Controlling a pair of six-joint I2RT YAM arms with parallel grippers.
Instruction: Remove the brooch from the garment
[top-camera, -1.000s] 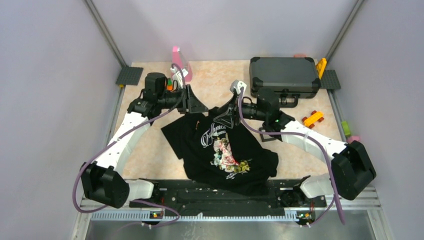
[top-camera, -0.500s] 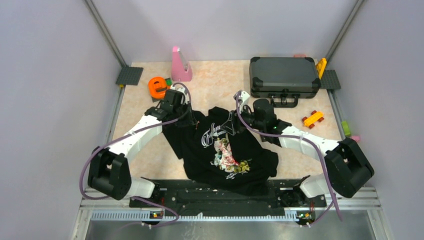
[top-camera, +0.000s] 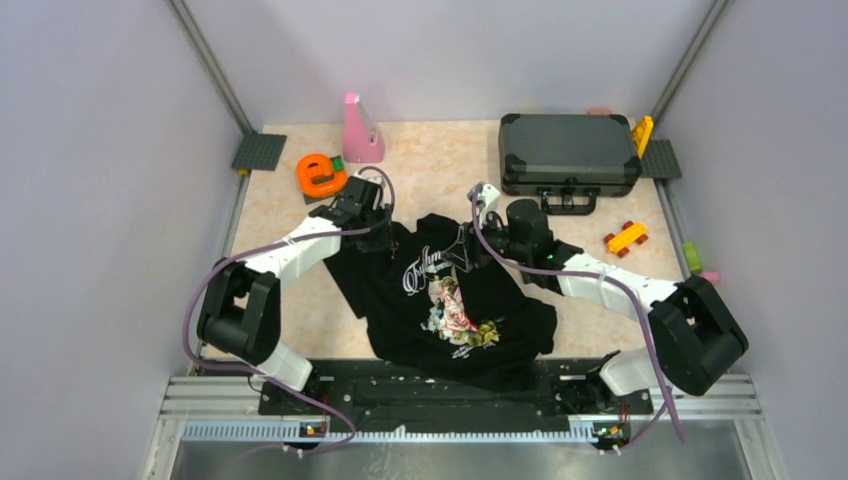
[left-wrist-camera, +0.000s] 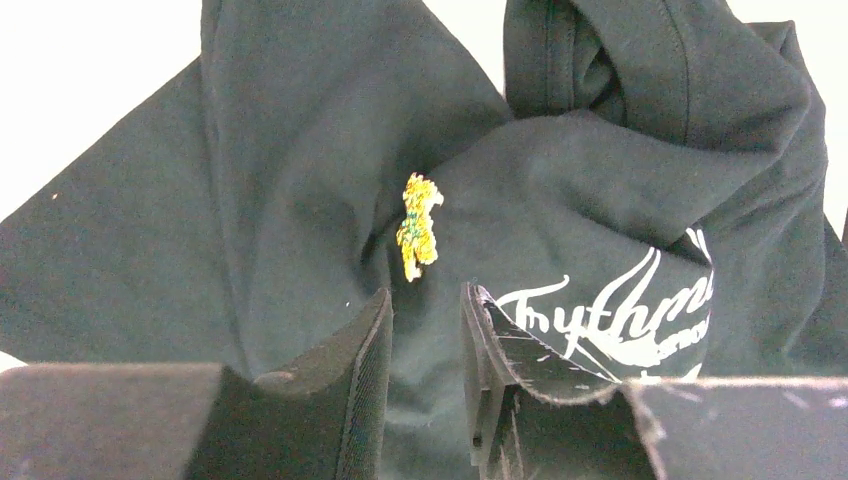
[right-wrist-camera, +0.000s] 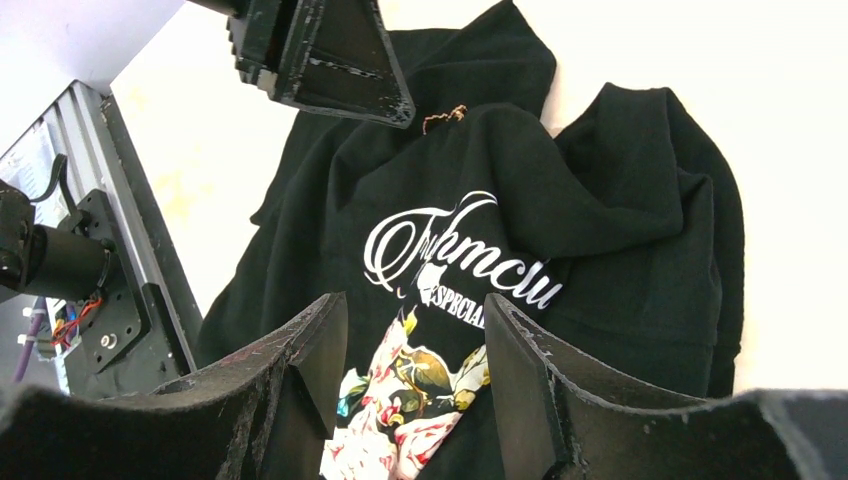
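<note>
Left gripper (left-wrist-camera: 425, 300): hangs low over the garment (left-wrist-camera: 600, 190), jaws parted by a narrow gap, pinching nothing. Points toward the brooch (left-wrist-camera: 418, 228), which lies just beyond the fingertips and apart from them. Right gripper (right-wrist-camera: 415, 305): spread wider, empty, poised above the white script lettering and the floral print. Brooch: tiny, gold-yellow, sitting in a fold of black cloth beside the lettering; from the right wrist, a small glint on a crease just beside the left gripper's finger. Garment: crumpled on the table (top-camera: 420, 160) between both arms. Farther back, well apart from the cloth: dark grey case (top-camera: 570, 150), pink object (top-camera: 360, 130), orange object (top-camera: 320, 175); off to the right, yellow-orange brick (top-camera: 626, 237).
</note>
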